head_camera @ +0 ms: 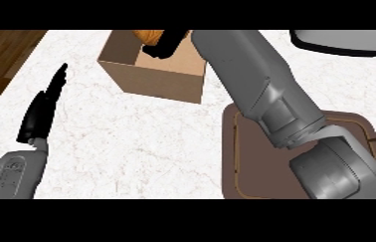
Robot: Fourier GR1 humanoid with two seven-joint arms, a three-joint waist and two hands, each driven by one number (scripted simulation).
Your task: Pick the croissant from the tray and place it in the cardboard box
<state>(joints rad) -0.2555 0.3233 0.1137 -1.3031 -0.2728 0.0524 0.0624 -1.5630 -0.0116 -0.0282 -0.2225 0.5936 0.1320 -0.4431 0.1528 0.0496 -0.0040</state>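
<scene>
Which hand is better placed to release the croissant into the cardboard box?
The right hand: it holds the croissant over the cardboard box. The left hand rests open, apart.

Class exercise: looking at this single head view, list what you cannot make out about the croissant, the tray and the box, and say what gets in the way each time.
- Croissant: only an orange sliver shows; the right hand covers the rest, and the frame's top edge cuts it.
- Cardboard box: its far rim is cut off at the top, so whether the croissant rests inside cannot be told.
- Tray: the right forearm hides much of it.
- Dark object, top right: cut off, unidentifiable.
</scene>
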